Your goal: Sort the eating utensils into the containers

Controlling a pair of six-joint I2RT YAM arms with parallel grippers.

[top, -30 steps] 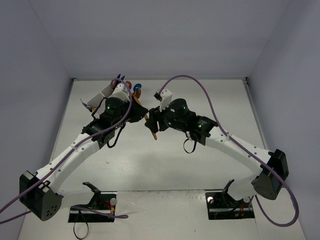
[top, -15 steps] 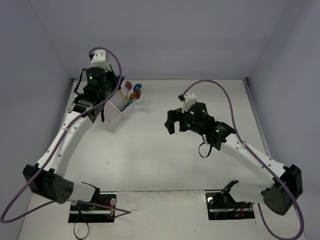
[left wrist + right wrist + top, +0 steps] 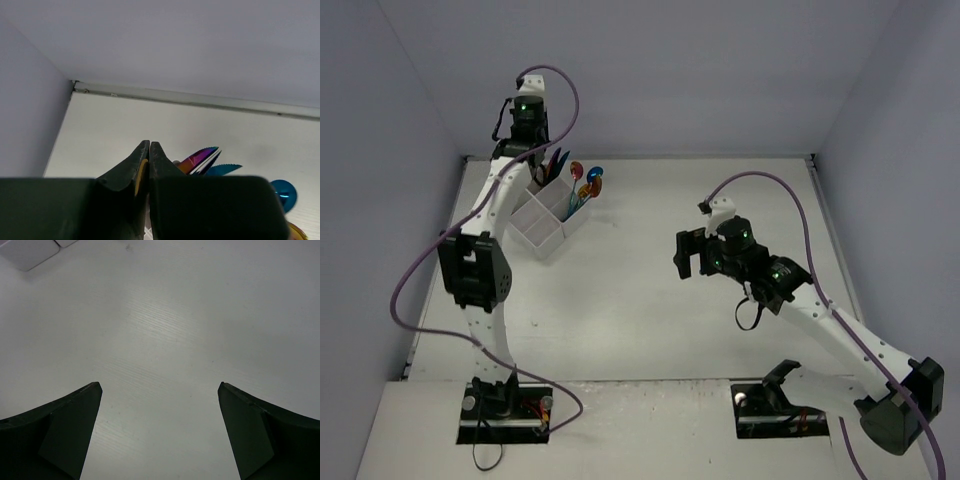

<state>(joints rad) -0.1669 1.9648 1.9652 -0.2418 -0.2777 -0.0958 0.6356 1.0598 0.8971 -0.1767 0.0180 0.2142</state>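
Observation:
The white four-compartment box (image 3: 536,234) stands at the far left of the table. Iridescent knives (image 3: 558,163) and spoons (image 3: 586,181) stand upright in its far compartments. My left gripper (image 3: 536,171) hangs over the box's far left corner. In the left wrist view it (image 3: 149,143) is shut on a thin gold utensil (image 3: 141,172), of which only an edge shows between the fingers. Serrated purple and blue knife blades (image 3: 204,156) and a blue spoon bowl (image 3: 283,189) show just beyond. My right gripper (image 3: 683,256) is open and empty over bare table (image 3: 160,385).
The back wall and left wall meet close behind the box (image 3: 75,84). A corner of the box shows at the upper left of the right wrist view (image 3: 30,252). Both arm bases sit at the near edge.
My left arm swung from the table's middle to the far left and now stretches over the box. My right arm drew back to the right, its gripper open and empty.

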